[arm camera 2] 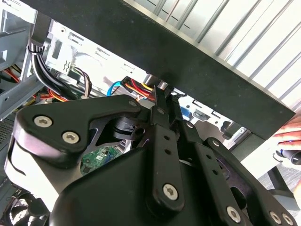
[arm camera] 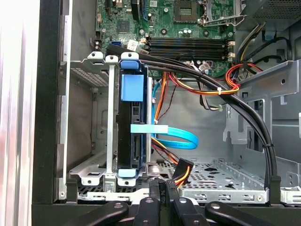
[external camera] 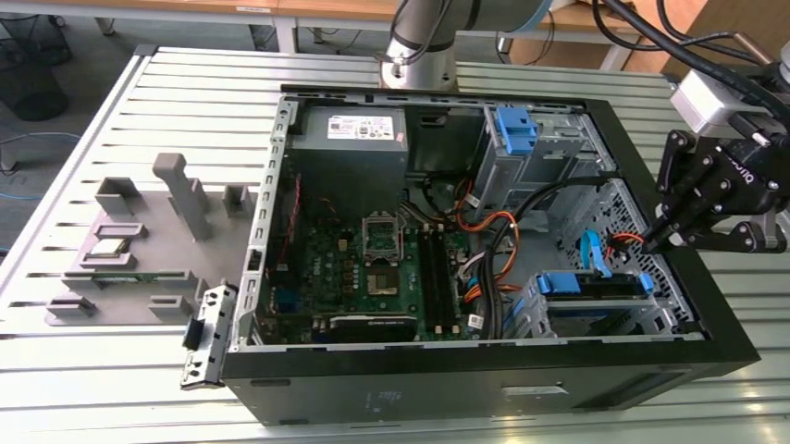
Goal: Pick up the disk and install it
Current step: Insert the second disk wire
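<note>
on the exterior view's left, a grey fixture block with small parts sits on the slatted metal bench, and a black side bracket leans at the corner of the open computer case. inside the case lie the green motherboard and, above it in that view, the grey power supply with a white label. further toward the exterior view's right, a bare blue bracket sits in the upper drive bay, and black, orange and red cables run across the middle. the disk, in its blue caddy, sits in the lower metal drive cage near the case's right wall; in the first wrist view the disk stands on edge between the cage rails, with a blue flat cable just beside it. the gripper hangs over the case's right edge, near the disk but apart from it. in both wrist views the jaws stand nearly shut on the connector of the orange, red and yellow power cable, the gripper pointing down at the cage floor just beside the caddy's lower end. in the second wrist view a person's hand rests at the far edge beyond the case wall.
</note>
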